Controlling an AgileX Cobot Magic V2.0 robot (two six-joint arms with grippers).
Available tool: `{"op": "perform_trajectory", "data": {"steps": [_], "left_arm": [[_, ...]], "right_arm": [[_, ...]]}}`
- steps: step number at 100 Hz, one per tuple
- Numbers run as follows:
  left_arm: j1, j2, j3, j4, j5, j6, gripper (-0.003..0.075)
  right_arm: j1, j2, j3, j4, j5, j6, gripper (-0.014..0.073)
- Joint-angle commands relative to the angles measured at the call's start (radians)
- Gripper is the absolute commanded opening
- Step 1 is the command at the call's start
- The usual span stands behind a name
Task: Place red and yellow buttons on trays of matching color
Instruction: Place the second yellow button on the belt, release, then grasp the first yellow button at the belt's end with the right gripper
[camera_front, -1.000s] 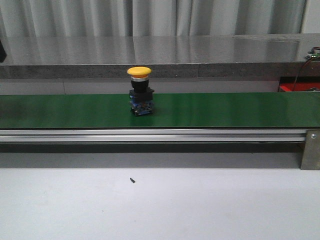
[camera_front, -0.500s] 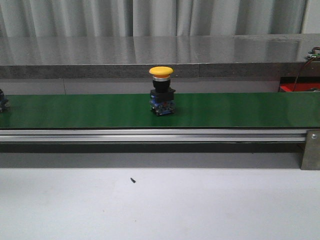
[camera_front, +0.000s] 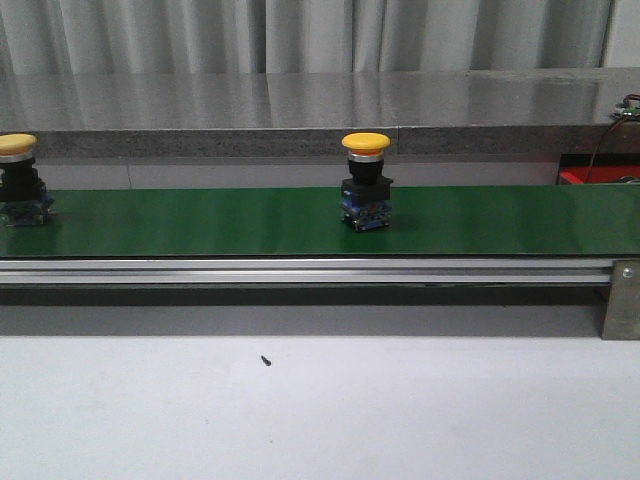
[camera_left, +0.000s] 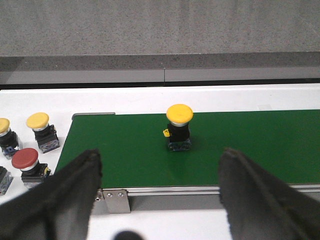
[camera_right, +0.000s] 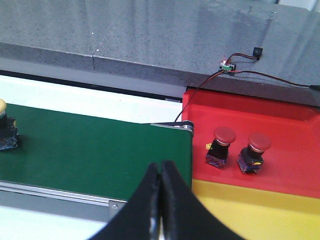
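The left gripper (camera_left: 157, 192) has its fingers spread wide and holds nothing. Straight ahead of it, between the two fingers, a yellow button (camera_left: 179, 127) stands upright on the green belt (camera_left: 250, 150), with bare belt all round it. The belt's end (camera_left: 92, 116) lies off to one side of the gripper; past that edge, on the white table (camera_left: 125, 100), stand a second yellow button (camera_left: 41, 131), a red button (camera_left: 29, 165) and part of another yellow one (camera_left: 5, 135).

The right gripper (camera_right: 161, 190) has its fingers pressed together, empty, above the belt near its other end (camera_right: 187, 150). Just past that edge sits the red tray (camera_right: 280, 120) holding two red buttons (camera_right: 220, 146) side by side, well apart from the tray walls. The yellow tray (camera_right: 250, 205) adjoins it, nearer the gripper. A wire (camera_right: 210, 82) runs along the tray's far rim
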Motion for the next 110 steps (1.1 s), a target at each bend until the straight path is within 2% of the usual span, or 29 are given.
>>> {"op": "perform_trajectory", "data": {"steps": [1, 17, 35, 43, 50, 52, 55, 62, 70, 110], "left_arm": [[-0.005, -0.072, 0.035, -0.027, -0.091, 0.002, 0.0303], [-0.005, -0.188, 0.118, -0.033, -0.092, 0.002, -0.0020], [-0.005, -0.229, 0.143, -0.035, -0.092, 0.002, -0.0019], [-0.005, -0.229, 0.143, -0.035, -0.094, 0.002, -0.0019], [-0.005, -0.229, 0.143, -0.035, -0.094, 0.002, -0.0019], [-0.005, -0.229, 0.143, -0.035, -0.094, 0.002, -0.0019], [-0.005, -0.229, 0.143, -0.035, -0.094, 0.002, -0.0019], [-0.005, -0.229, 0.143, -0.035, -0.094, 0.002, -0.0019], [-0.005, -0.229, 0.143, -0.035, -0.094, 0.002, -0.0019], [-0.005, -0.229, 0.143, -0.035, -0.094, 0.002, -0.0020]], "right_arm": [[0.002, 0.001, -0.025, 0.020, -0.089, -0.007, -0.0068], [0.002, 0.001, -0.025, 0.023, -0.102, -0.007, -0.0068], [0.002, 0.003, -0.026, 0.061, -0.070, -0.007, -0.0055], [0.002, 0.009, -0.041, 0.061, -0.026, -0.007, 0.0015], [0.002, 0.029, -0.068, 0.061, 0.025, -0.007, 0.0151], [0.002, 0.041, -0.081, 0.061, 0.044, -0.007, 0.0223], [0.002, 0.051, -0.094, 0.061, 0.054, -0.007, 0.0279], [0.002, 0.092, -0.128, 0.062, 0.073, -0.007, 0.0474], [0.002, 0.144, -0.168, 0.062, 0.092, -0.007, 0.0573], [0.009, 0.567, -0.449, 0.062, 0.298, -0.010, 0.0569]]}}
